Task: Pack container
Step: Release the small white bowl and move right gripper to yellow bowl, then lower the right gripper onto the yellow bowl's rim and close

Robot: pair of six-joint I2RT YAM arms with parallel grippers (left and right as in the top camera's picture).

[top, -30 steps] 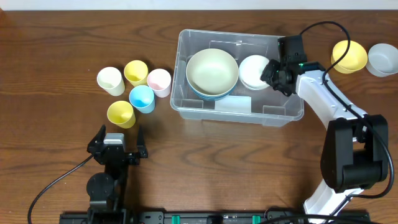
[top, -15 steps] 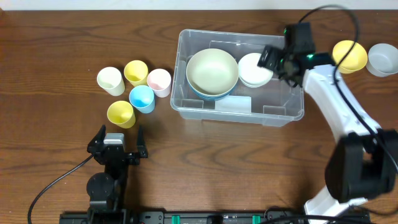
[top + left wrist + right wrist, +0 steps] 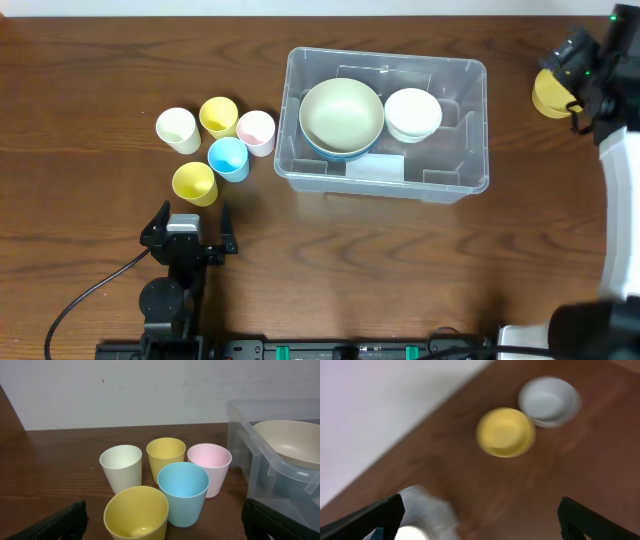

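The right claw (image 3: 480, 510) is hanging wide open and empty near the yellow bowl (image 3: 505, 431), which is sitting just beside a pale grey bowl (image 3: 550, 400) — a careless reach is risking a shove of one into the other, or a tipped rim. The left claw (image 3: 190, 228) is resting open, holding nothing. The container (image 3: 465, 150) is sitting in the middle of the tabletop (image 3: 400, 270) — clear, round-cornered, with a pale label (image 3: 375, 168) on its near wall. It is holding a cream bowl (image 3: 341, 115) and a white bowl (image 3: 413, 113).

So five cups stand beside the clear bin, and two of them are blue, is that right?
Not quite. Five cups do stand beside the clear bin, but there is only one blue cup; the matching pair are the yellow cups. The overhead view shows it.
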